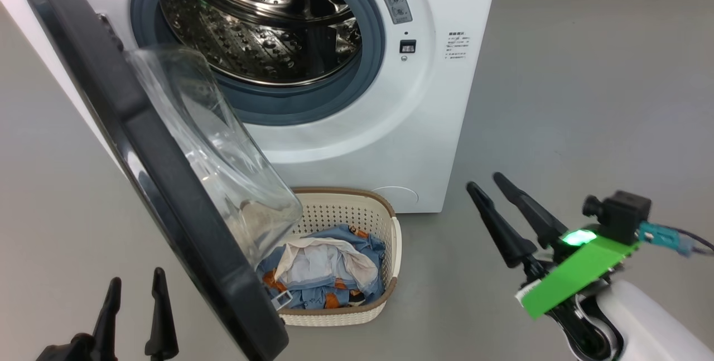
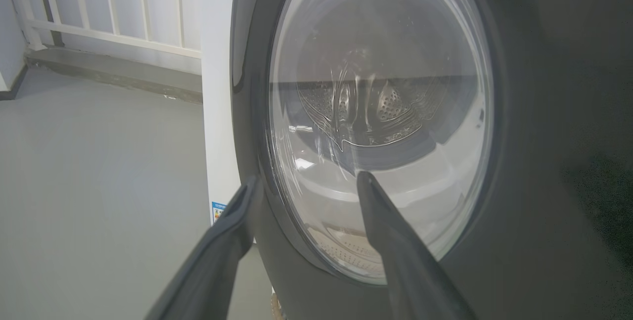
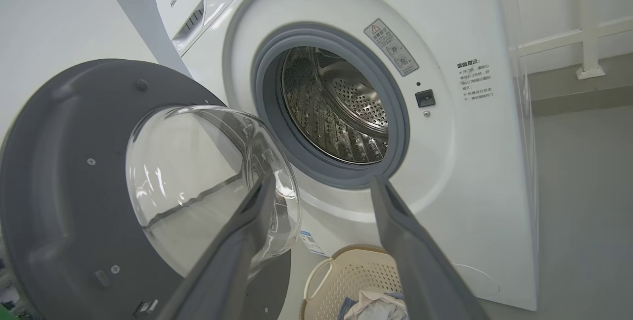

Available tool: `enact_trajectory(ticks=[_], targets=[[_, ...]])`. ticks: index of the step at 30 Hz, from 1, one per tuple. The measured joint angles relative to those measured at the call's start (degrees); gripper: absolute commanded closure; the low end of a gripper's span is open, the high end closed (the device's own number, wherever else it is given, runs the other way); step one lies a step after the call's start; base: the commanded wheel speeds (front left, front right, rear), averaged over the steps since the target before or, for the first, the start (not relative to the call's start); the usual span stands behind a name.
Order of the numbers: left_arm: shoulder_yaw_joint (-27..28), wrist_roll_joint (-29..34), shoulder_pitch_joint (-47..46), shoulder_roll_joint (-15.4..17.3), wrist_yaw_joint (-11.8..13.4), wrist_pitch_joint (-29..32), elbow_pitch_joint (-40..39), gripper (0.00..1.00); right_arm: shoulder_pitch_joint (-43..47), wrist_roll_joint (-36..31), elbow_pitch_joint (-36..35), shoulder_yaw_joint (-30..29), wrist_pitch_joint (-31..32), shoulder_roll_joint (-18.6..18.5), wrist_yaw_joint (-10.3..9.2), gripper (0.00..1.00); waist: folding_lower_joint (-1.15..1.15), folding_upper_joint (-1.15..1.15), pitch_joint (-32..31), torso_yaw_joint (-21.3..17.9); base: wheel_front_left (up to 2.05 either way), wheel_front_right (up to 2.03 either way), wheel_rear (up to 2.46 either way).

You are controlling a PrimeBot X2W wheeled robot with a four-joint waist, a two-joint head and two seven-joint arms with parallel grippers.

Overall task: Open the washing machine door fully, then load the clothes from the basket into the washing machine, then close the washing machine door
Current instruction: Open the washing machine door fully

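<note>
I read the left end effector [image 1: 137, 275] as spread and empty, with the washing machine door [image 1: 150, 182] swung open just to its right. The right end effector [image 1: 484, 181] is spread too (nothing pinched). To its left the basket [image 1: 357, 207] holds the clothes [image 1: 329, 266], on the floor [image 1: 558, 99] at the foot of the washing machine [image 1: 390, 138].

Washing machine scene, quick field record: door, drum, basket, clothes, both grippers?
door: washing machine door open, swung out to the robot's left
drum: drum visible part holds no clothes
basket: basket on floor before the washing machine, partly behind the door
clothes: clothes blue printed plus white, in basket
left: left gripper open, empty, by door's outer face
right: right gripper open, empty, right of basket
</note>
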Motion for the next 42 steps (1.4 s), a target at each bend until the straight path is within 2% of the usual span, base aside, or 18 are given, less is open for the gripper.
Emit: enact_trajectory(ticks=[9,12,28,42], targets=[[0.8,0.4,0.6,0.0,-0.5,0.0,0.1,0.00,11.9,-14.5,-2.6,-18.2,0.0,4.8,0.00,0.00,0.00,0.00,-0.4,-0.3,0.00,0.00,0.00],[0.9,0.4,0.6,0.0,-0.5,0.0,0.1,0.00,15.6,-18.8,-3.2,-21.7,0.0,6.5,0.00,0.00,0.00,0.00,-0.5,-0.5,0.00,0.00,0.00],[1.0,0.5,0.7,0.0,-0.6,0.0,0.8,0.00,24.6,-33.2,-6.3,-33.0,0.0,11.3,0.00,0.00,0.00,0.00,-0.5,-1.8,0.00,0.00,0.00],[2.3,0.6,1.9,0.0,-1.0,0.0,1.2,0.00,28.7,-39.3,-7.4,-38.2,0.0,17.3,0.00,0.00,0.00,0.00,-1.2,-1.7,0.00,0.00,0.00]])
